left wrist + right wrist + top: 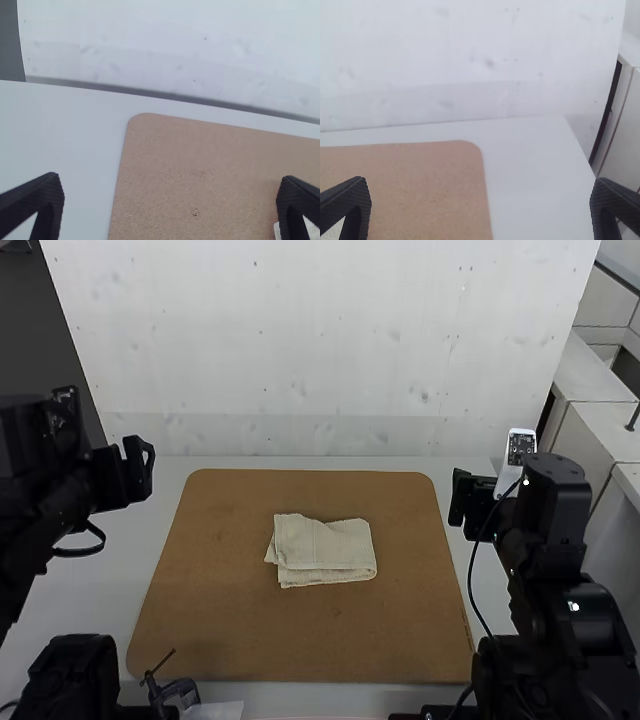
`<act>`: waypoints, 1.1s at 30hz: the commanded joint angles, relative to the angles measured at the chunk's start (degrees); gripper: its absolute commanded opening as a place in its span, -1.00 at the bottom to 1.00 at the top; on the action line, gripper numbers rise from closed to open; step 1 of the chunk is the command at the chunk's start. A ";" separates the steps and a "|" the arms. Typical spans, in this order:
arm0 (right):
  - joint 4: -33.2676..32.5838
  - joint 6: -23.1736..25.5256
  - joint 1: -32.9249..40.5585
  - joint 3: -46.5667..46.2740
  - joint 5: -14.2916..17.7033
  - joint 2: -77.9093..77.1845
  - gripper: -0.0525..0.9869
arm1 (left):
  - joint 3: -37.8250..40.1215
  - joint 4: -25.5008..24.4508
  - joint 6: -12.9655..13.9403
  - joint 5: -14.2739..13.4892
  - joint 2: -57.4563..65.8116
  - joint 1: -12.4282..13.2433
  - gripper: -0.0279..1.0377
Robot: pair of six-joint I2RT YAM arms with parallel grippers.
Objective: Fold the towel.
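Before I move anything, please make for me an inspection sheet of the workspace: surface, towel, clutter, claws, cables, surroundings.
Surface: brown board on white table.
Job's things: towel lies folded near the board's middle, layers unevenly aligned.
Clutter: clamp-like tool by the board's near left corner; white device beside the right arm.
Claws: left claw and right claw open, both away from the towel.
Cables: black cable hanging by the right arm; cable loop at the left arm.
Surroundings: white panel beyond the table.

And here's a brown board (230, 620) centre frame, white tabletop (85, 595) around it, clamp (180, 691) down lower left
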 commanded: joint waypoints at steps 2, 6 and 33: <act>0.61 -1.87 0.11 -2.01 0.28 -5.83 0.94 | -0.38 -0.93 -0.72 -0.51 -5.28 1.20 0.83; 0.70 -1.96 0.11 -2.36 0.37 -6.44 0.94 | -0.29 -1.55 -0.90 -0.51 -8.18 3.66 0.83; -3.96 -3.28 0.20 1.33 0.20 -6.09 0.94 | -5.21 -11.83 5.52 -2.27 -16.53 -0.47 0.81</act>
